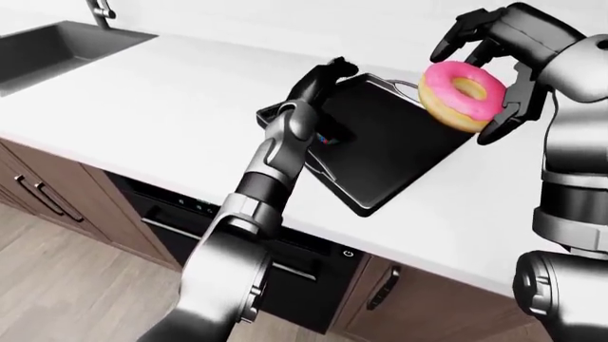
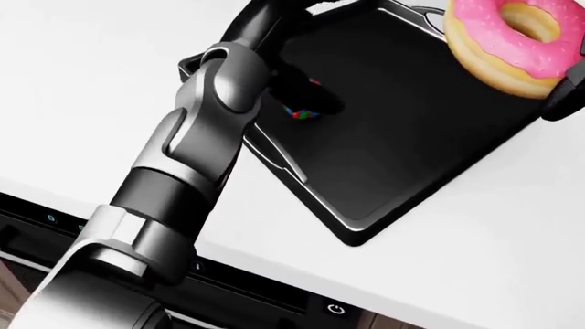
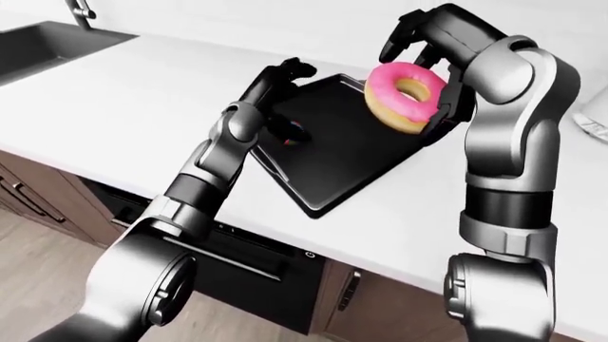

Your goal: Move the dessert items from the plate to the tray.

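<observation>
A black tray [image 2: 411, 144] lies on the white counter. A small piece with coloured sprinkles [image 2: 302, 112] rests on the tray's left part, half hidden under my left thumb. My left hand [image 1: 326, 75] hovers above that side of the tray, open with nothing in it. A pink-frosted donut [image 1: 462, 95] hangs in the air over the tray's upper right corner, with my right hand [image 3: 430, 80] shut on it, fingers wrapping it from above and from the right. I see no plate clearly.
A sink [image 1: 59, 47] with a faucet [image 1: 100, 11] is set into the counter at the upper left. Below the counter edge are a black appliance panel [image 1: 294, 246] and wooden cabinet doors [image 1: 43, 199]. A pale object [image 3: 595, 117] shows at the right edge.
</observation>
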You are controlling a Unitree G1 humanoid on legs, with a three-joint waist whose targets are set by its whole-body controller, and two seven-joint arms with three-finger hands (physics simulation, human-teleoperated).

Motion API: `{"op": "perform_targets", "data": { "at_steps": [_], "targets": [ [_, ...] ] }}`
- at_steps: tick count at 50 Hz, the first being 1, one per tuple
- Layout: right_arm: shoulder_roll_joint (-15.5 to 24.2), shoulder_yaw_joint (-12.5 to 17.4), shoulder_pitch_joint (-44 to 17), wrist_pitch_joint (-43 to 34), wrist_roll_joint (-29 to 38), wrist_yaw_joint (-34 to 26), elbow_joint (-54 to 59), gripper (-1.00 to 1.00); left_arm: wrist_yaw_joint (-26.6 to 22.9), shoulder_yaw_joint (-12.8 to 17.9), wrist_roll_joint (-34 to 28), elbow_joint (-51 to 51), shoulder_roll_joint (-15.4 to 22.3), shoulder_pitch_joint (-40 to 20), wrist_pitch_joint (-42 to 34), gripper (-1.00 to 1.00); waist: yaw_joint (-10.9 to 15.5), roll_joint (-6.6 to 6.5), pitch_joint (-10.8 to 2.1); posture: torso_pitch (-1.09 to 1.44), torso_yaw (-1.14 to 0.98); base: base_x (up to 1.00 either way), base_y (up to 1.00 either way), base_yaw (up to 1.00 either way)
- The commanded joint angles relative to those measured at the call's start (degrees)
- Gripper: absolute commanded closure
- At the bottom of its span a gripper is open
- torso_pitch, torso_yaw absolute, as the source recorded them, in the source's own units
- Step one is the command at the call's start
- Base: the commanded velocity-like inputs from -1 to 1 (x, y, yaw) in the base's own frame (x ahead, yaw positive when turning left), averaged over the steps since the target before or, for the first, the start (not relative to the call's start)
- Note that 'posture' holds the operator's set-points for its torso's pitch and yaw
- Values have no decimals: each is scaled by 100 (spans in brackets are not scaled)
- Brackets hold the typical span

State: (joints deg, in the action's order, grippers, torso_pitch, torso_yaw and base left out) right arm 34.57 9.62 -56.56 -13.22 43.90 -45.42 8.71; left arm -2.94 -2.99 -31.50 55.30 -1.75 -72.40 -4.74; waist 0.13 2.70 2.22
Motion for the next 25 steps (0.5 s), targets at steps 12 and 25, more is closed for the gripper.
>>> {"op": "perform_targets", "data": {
  "at_steps": [12, 25],
  "targets": [
    [-7, -54, -491, -20, 151, 101, 155, 99, -1150, 128, 44, -3332, 353, 513, -1411, -100, -32, -8, -131, 0, 0, 0, 0, 0],
    [-1199, -695, -2404, 57, 585, 2355, 4128, 98, -3101, 482, 109, -8450, 1105, 2859, -3923, -100, -52, -219, -116, 0, 0, 0, 0, 0]
  ]
}}
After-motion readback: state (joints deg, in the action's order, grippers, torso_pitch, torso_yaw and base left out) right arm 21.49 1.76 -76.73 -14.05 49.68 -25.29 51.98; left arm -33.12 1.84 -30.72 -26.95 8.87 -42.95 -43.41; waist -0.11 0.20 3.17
